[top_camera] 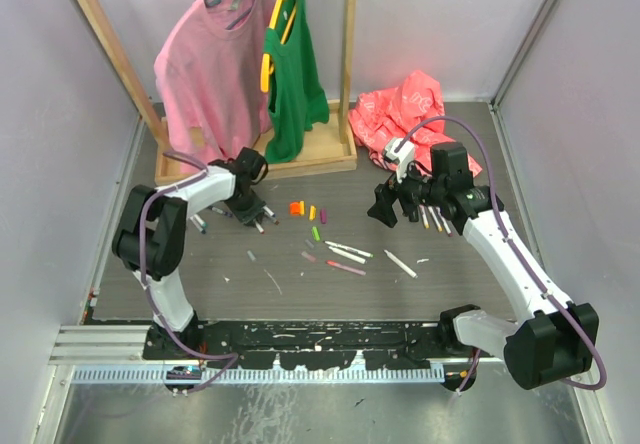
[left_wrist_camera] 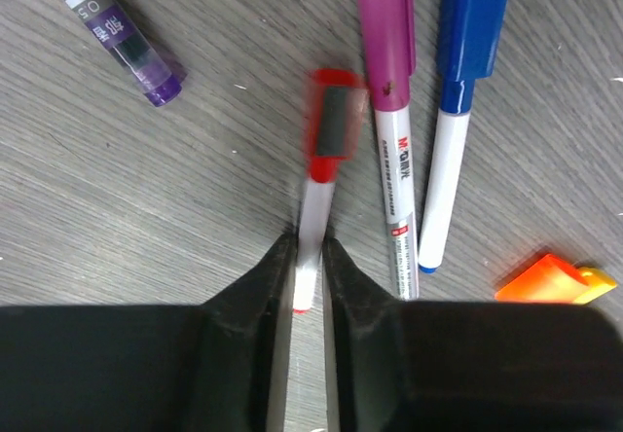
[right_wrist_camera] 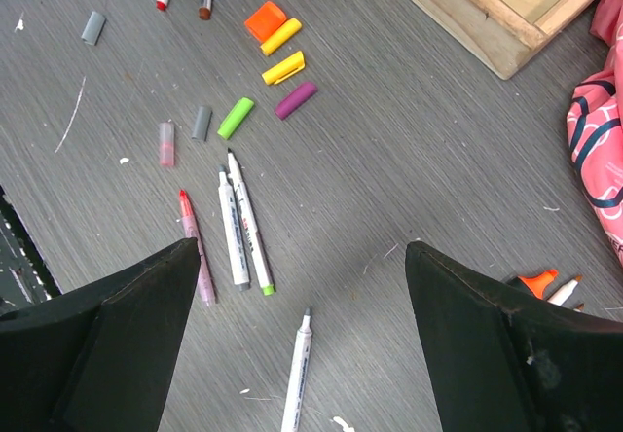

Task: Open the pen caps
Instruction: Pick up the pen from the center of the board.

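I read the left tool [left_wrist_camera: 310,249] clenched on the white barrel of the red pen [left_wrist_camera: 313,208], which lies flat on the desk [left_wrist_camera: 146,218] with its red cap [left_wrist_camera: 334,121] fitted. The right tool [right_wrist_camera: 302,252] hangs released and empty above loose caps [right_wrist_camera: 283,67] and uncapped pens [right_wrist_camera: 234,223].
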Tool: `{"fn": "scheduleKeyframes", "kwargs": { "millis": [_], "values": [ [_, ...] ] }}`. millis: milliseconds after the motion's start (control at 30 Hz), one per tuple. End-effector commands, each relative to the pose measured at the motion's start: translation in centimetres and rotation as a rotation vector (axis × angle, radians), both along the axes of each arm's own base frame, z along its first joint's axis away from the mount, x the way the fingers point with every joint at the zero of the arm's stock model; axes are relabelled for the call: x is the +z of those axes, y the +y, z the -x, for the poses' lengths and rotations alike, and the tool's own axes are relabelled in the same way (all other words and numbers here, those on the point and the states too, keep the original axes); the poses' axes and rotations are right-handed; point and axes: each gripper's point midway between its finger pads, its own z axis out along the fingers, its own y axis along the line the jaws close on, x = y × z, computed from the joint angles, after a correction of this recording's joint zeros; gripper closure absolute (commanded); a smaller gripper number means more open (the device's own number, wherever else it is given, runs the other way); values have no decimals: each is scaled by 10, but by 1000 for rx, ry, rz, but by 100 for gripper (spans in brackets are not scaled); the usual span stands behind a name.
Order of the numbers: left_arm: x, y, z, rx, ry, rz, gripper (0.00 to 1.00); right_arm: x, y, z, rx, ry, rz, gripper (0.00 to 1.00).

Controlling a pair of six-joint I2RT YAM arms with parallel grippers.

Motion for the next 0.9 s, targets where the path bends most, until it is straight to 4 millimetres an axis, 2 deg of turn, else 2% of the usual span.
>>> {"fn": "scheduleKeyframes", "kwargs": {
  "millis": [0, 333, 500, 633, 700, 800, 867],
  "values": [
    [0, -1, 8, -4, 2, 63, 89, 17, 3, 0, 16, -57, -29, 8],
    [5, -3, 18, -67, 10, 94, 100, 18, 5, 3, 35, -53, -42, 8],
    [18, 0, 28, -98, -46, 95, 100, 17, 12, 9, 79, -28, -71, 8],
    [35, 2, 35, -112, -142, 111, 100, 15, 19, 16, 123, 0, -100, 8],
    [47, -3, 34, -130, -220, 157, 100, 15, 22, 20, 145, 10, -118, 8],
    [69, -25, 34, -205, -381, 298, 100, 16, 29, 28, 188, 27, -168, 8],
    [97, -42, 32, -262, -556, 417, 100, 14, 34, 34, 210, 43, -207, 8]
  ]
}}
